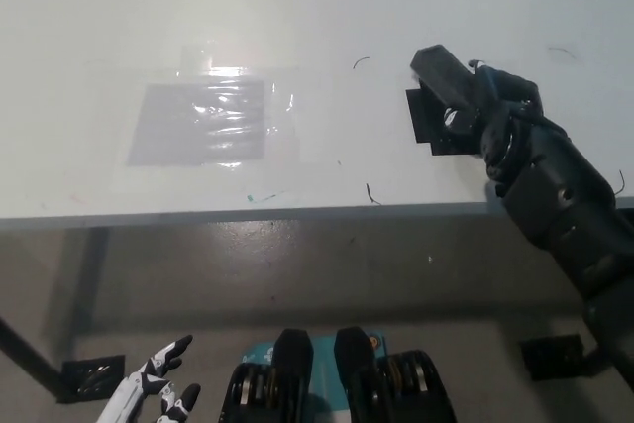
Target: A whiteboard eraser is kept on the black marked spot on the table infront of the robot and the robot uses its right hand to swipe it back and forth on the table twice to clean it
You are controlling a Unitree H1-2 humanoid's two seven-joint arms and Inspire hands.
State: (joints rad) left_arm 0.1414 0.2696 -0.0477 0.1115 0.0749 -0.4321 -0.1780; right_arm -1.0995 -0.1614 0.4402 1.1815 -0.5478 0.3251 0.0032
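Note:
My black right hand [485, 106] is over the white table [297, 27] at the right, shut on the dark whiteboard eraser [443, 72], which sticks out up and to the left of the hand. Just below the eraser lies the black marked spot [424, 122], partly covered by the hand. My white left hand [158, 388] rests low at the bottom left, below the table edge, with its fingers apart and nothing in it.
A grey patch under shiny clear tape [203, 121] lies left of centre on the table. Small pen marks [370, 191] dot the surface near the front edge [248, 213]. Dark floor plates [91, 375] sit below the table.

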